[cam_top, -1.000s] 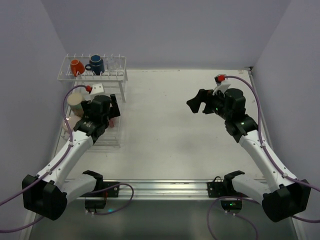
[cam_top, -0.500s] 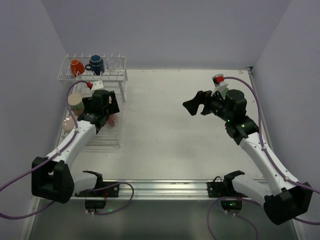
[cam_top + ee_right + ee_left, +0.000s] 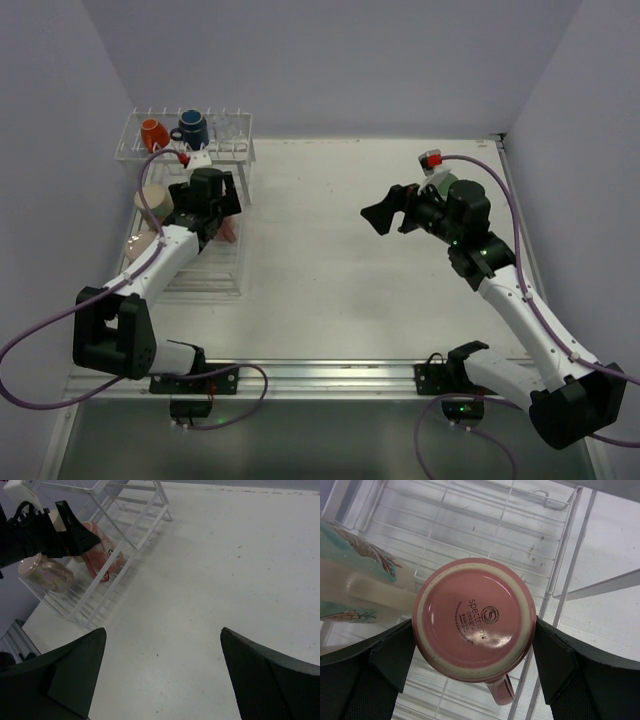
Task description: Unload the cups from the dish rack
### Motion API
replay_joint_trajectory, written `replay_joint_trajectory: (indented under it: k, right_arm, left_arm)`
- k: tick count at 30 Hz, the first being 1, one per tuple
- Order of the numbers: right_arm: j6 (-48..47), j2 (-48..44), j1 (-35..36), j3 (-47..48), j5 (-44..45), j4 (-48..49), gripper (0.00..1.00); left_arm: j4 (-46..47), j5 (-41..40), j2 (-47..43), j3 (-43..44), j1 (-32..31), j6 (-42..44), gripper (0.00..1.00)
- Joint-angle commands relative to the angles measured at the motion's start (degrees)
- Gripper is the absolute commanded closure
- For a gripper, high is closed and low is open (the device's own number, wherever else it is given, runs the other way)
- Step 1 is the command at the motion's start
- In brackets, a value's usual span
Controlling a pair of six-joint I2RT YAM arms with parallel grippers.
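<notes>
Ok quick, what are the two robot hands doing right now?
Left gripper: fingers either side of the pink mug; grip cannot be told.
Right gripper: open, holding nothing.

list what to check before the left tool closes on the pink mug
1. left tool open: ok
2. fingers on both sides of pink mug: ok
3. mug handle outside the fingers' path: ok
4. cream mug clear of near finger: cannot tell; its handle lies close
5. rack wire clear of other finger: cannot tell
6. right tool open, away over table: ok
</notes>
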Motion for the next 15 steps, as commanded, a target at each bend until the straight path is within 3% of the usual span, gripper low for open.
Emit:
replay_joint_trajectory:
  k: [1,3,6,7,9,10,15]
  right_arm:
    - [-0.76,-0.29,0.52,-0.13,-1.21,2.23,0.01]
    - [-0.85,-0.38,0.52,-0.13,-1.21,2.15,0.01]
    - [-0.76,-0.64,0.69,-0.21,-1.22,2.06,0.01]
    - [-0.85,-0.65,0.69,-0.21,-1.13,2.15,0.01]
    - [-0.67,-0.73,0.87,-0.12,-1.3,2.06,0.01]
    - [-0.59,-0.73,0.96,-0.12,-1.3,2.06,0.01]
    - [0.12,-0.56,2.27,0.05,-1.66,2.58,0.01]
  left_arm:
    - [1.93,-4.35,1.02,0.61,0.85,1.35,0.0]
    - [2.64,-4.53,0.67,-0.18,0.76,1.35,0.03]
    - [2.56,-5.14,-0.9,-1.41,0.85,0.57,0.23]
    - [2.29,-5.23,-1.78,-1.85,0.85,0.13,0.36]
    - [2.38,-5.23,-4.76,-3.69,0.76,-0.31,0.47]
    - [2.29,-4.97,-5.91,-4.13,0.76,-0.66,0.59]
    - [2.12,-2.95,-13.55,-6.86,0.76,-1.37,0.73]
